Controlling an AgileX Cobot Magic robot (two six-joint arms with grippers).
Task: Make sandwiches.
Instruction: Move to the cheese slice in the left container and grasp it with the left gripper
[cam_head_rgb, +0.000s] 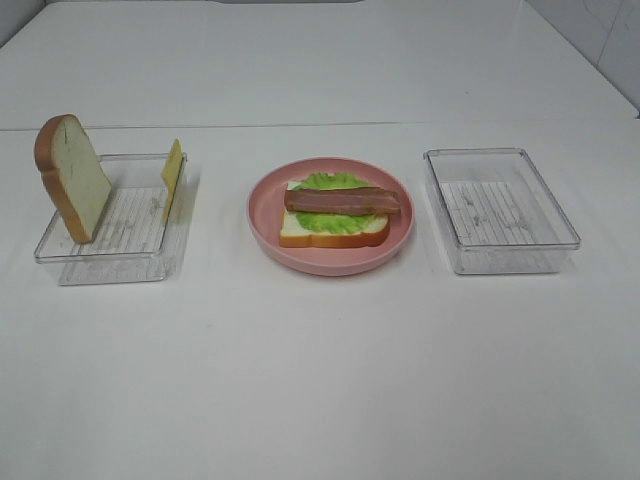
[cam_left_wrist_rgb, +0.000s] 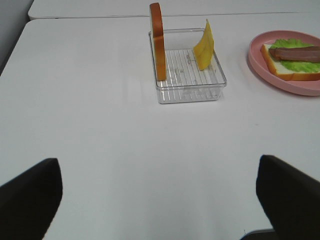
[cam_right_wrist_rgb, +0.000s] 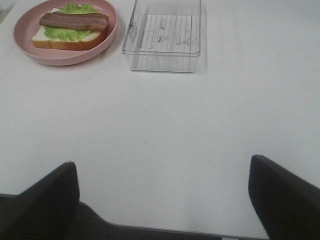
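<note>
A half-built sandwich (cam_head_rgb: 335, 213) lies on the round pink plate (cam_head_rgb: 268, 228) at the table's middle: a bread slice, green lettuce (cam_head_rgb: 325, 182) and a bacon strip (cam_head_rgb: 343, 201) on top. It also shows in the left wrist view (cam_left_wrist_rgb: 292, 60) and the right wrist view (cam_right_wrist_rgb: 72, 31). A second bread slice (cam_head_rgb: 72, 176) stands on edge in the left clear tray (cam_head_rgb: 110, 255), with a yellow cheese slice (cam_head_rgb: 172, 177) leaning on the tray's right wall. My left gripper (cam_left_wrist_rgb: 157, 200) and right gripper (cam_right_wrist_rgb: 162, 200) are open and empty, well short of the trays. Neither shows in the high view.
An empty clear tray (cam_head_rgb: 500, 210) stands right of the plate and shows in the right wrist view (cam_right_wrist_rgb: 162, 35). The table is white with a seam across the back. Its right edge meets a tiled wall at the far right.
</note>
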